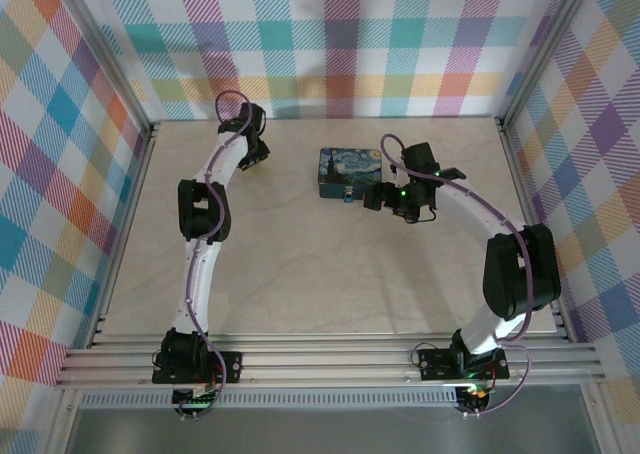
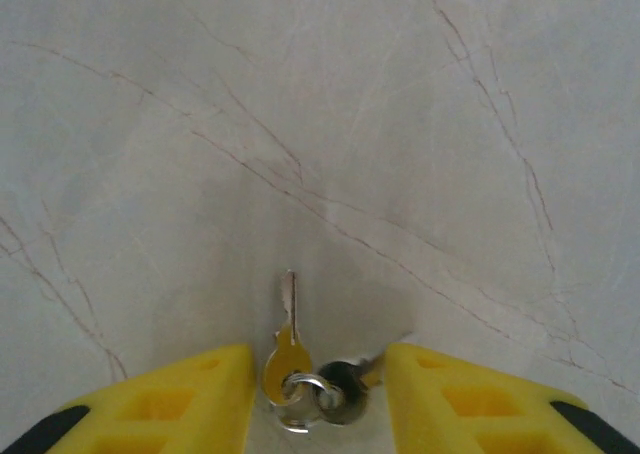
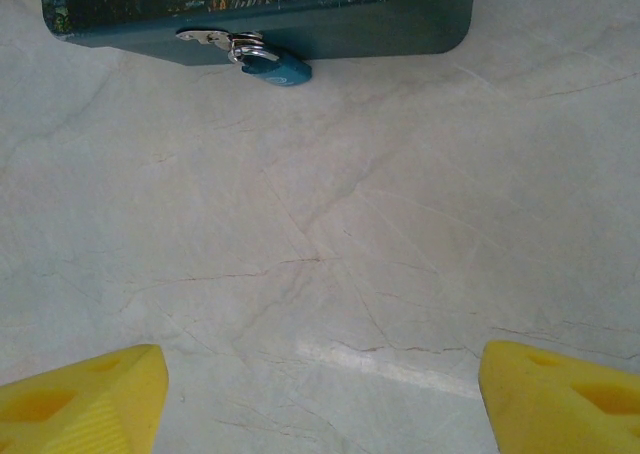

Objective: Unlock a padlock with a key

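Pastel plaid walls (image 1: 340,44) close in the left, far and right sides of a pale, marble-veined table (image 1: 300,264), evenly lit. Aluminium rails (image 1: 330,359) run along its near edge. The grey strip (image 1: 330,424) beyond them may be floor.

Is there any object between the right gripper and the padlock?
Nothing visible. Only bare table lies between the open right gripper and the padlock, which sits at the tin's front wall.

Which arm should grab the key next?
Left. The key lies on the table between the left gripper's open jaws. The right gripper, also open, faces the padlock on the tin's front instead.
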